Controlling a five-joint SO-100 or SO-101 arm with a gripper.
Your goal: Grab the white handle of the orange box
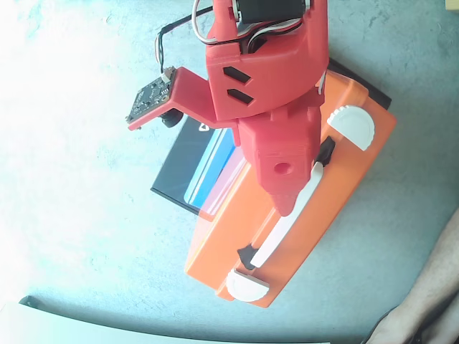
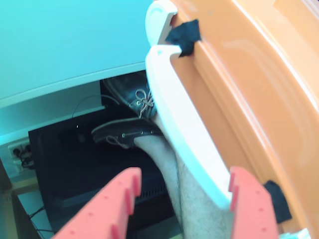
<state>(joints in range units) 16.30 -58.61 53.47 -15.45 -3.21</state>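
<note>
Red fingers (image 2: 119, 209) fill the bottom of the wrist view, spread apart, with the white handle (image 2: 187, 129) running up between them and passing close to the right finger. That finger sits just beside or against the handle's lower end; I cannot tell whether it touches. Nothing is clamped yet.

From the fixed view, the gripper (image 1: 287, 204) hangs over the middle of the handle (image 1: 276, 233), which lies along the top of the orange box (image 1: 351, 172). The box sits on the table (image 1: 86, 236), partly over a dark book (image 1: 190, 161).

To grab well, the jaws should probably centre first, shifting a little so the handle sits midway in the gap rather than hugging one finger. Then close squarely across the bar's narrow width, near its middle, away from the black hinges (image 2: 183, 35). An off-centre close could push the handle sideways or nudge the whole box. The plastic looks smooth, so a firm, full close seems wise.
</note>
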